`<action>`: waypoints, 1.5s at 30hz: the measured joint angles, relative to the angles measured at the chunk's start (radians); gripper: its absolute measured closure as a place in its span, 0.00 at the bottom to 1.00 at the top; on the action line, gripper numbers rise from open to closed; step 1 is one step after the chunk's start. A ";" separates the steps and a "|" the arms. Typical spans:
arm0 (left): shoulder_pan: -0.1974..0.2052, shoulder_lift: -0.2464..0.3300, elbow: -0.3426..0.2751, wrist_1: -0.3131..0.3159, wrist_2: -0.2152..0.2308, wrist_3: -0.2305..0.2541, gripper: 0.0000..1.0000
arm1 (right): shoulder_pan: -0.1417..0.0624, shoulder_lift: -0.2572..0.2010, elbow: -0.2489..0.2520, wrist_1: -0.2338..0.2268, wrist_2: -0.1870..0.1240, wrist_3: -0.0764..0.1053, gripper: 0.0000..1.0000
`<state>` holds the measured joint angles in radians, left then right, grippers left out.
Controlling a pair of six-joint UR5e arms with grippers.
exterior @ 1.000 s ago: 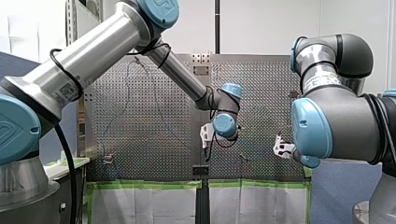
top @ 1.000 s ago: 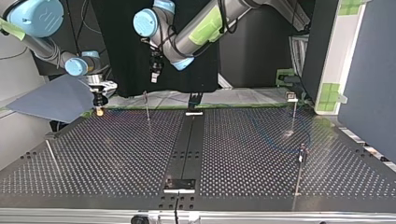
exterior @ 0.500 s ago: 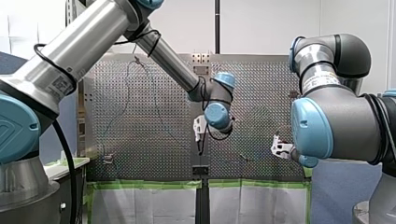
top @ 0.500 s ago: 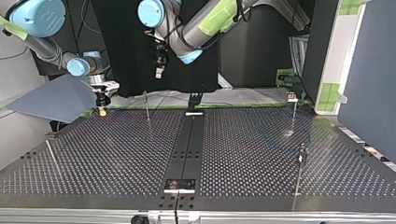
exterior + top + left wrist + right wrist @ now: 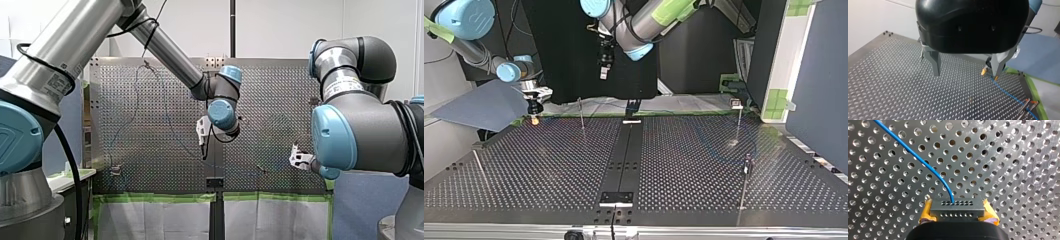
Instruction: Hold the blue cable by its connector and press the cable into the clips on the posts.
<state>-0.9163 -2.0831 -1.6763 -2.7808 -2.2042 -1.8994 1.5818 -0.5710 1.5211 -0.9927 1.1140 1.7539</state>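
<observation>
My right gripper [image 5: 958, 213] clamps the connector [image 5: 957, 206] between its yellow pads [image 5: 926, 213]; the blue cable [image 5: 915, 158] runs out ahead of them. My left gripper [image 5: 966, 74] has its fingers wide apart.

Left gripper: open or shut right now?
Open. In the left wrist view the left gripper shows its fingers spread apart, nothing between them.

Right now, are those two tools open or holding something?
Left tool: open, holding nothing.
Right tool: closed on the connector of the blue cable.
</observation>
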 joint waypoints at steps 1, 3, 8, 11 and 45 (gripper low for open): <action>0.001 0.012 -0.012 0.001 -0.006 -0.005 0.00 | 0.000 0.000 0.000 0.000 0.000 0.000 1.00; 0.003 0.029 -0.029 0.007 -0.009 -0.017 0.00 | 0.001 0.000 -0.001 0.000 0.000 0.000 1.00; 0.013 0.077 -0.077 0.045 0.001 -0.059 0.00 | 0.002 0.000 -0.001 0.000 0.000 0.000 1.00; 0.019 0.106 -0.106 0.073 0.020 -0.088 0.00 | 0.004 0.000 -0.001 0.000 0.000 0.000 1.00; 0.039 0.386 -0.386 0.353 -0.032 -0.189 0.00 | 0.023 0.000 -0.006 0.011 0.000 -0.020 1.00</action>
<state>-0.8770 -1.6972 -2.0621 -2.4280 -2.2363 -2.0886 1.6047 -0.5715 1.5155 -0.9822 1.1138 1.7341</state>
